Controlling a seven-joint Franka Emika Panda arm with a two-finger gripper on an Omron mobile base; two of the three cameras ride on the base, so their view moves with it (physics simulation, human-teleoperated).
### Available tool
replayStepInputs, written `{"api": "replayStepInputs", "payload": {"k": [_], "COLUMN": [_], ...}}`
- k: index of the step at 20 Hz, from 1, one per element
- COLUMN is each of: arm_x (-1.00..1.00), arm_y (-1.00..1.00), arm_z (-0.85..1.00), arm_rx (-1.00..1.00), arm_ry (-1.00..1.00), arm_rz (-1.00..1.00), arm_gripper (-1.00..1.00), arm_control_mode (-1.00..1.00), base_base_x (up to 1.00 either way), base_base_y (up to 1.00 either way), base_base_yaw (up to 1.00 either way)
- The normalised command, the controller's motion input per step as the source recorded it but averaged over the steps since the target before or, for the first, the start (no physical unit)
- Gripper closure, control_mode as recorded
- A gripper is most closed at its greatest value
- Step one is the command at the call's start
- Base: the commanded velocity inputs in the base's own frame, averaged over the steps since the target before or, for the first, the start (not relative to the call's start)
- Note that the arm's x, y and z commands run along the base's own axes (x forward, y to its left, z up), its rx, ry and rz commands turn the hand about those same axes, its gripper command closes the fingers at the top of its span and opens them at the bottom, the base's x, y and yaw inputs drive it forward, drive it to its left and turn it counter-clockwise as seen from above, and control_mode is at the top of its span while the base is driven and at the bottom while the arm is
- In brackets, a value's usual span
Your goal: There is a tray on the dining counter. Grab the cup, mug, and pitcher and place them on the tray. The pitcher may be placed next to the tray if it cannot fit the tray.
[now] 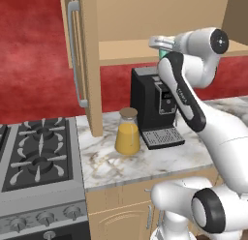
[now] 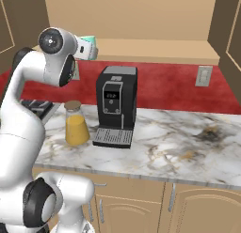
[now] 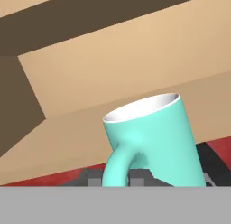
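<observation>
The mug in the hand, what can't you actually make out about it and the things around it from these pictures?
- Mug base, hand view: cut off at the bottom of the picture, so the fingers' contact on it cannot be seen.
- Mug, left base view: mostly hidden behind the arm's wrist; a teal sliver shows.
- Hand, right base view: too small to see how its jaws stand.
- Coffee machine, left base view: its front is partly covered by the forearm.

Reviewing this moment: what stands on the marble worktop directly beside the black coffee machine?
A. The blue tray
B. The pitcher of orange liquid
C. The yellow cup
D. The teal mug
B: the pitcher, tan lid on, stands on the worktop just left of the coffee machine; the mug is up at the gripper.
</observation>
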Motion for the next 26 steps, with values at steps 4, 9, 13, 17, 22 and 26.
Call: {"api": "replayStepInputs", "payload": {"k": [4, 9, 13, 17, 22, 26], "arm_x": [-0.73, -0.60, -0.65, -0.61, -0.29, -0.13], "arm_y": [0.00, 0.00, 0.00, 0.00, 0.00, 0.00], "arm_z": [0.00, 0.00, 0.00, 0.00, 0.00, 0.00], "arm_rx": [0.03, 0.09, 0.03, 0.00, 0.02, 0.02], "arm_ry": [0.00, 0.00, -0.03, -0.11, -0.05, 0.00], "arm_rz": [0.00, 0.00, 0.00, 0.01, 0.00, 0.00], "arm_gripper": [1.00, 1.00, 1.00, 1.00, 1.00, 1.00], "arm_control_mode": [-1.00, -1.00, -1.00, -1.00, -1.00, -1.00], "base_base_x": [0.00, 0.00, 0.00, 0.00, 0.00, 0.00], "base_base_y": [0.00, 0.00, 0.00, 0.00, 0.00, 0.00], "base_base_yaw": [0.00, 0.00, 0.00, 0.00, 0.00, 0.00]}}
